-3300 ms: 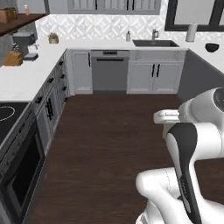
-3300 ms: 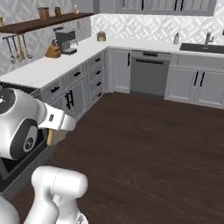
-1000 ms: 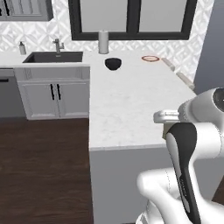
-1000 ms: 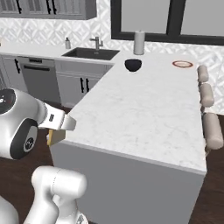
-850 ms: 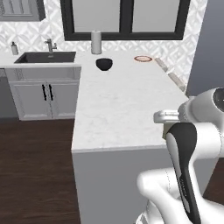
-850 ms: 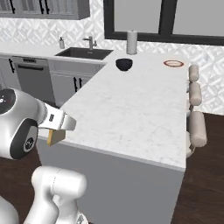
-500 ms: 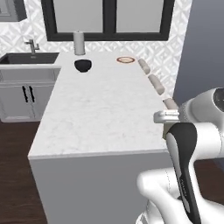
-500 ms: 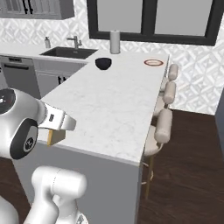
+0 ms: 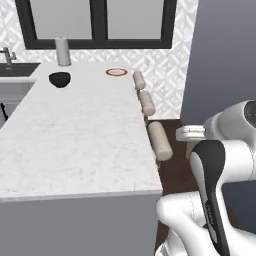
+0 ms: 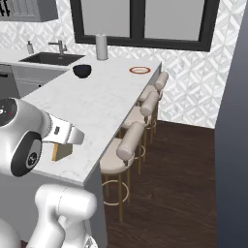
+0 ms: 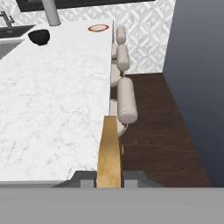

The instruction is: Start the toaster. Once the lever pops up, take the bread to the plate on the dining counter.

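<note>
Bread (image 11: 108,153) gripped edge-on between closed fingers (image 11: 89,180), already out of toaster; still to reach plate (image 11: 98,28), far ahead of fingers on marble surface (image 11: 48,100).

text: none readable | labels: none | brands: none | numbers: none | signs: none in any view

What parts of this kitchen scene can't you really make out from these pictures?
- End effector: in the hand view, the bread stands edge-on between its tips, so the slice's face is hidden.
- Bread in the left base view: mostly covered by the robot's white arm.
- Plate: far off on the dining counter, too small to tell whether anything lies on it.
- Sink in the left base view: cut off by the left edge.
</note>
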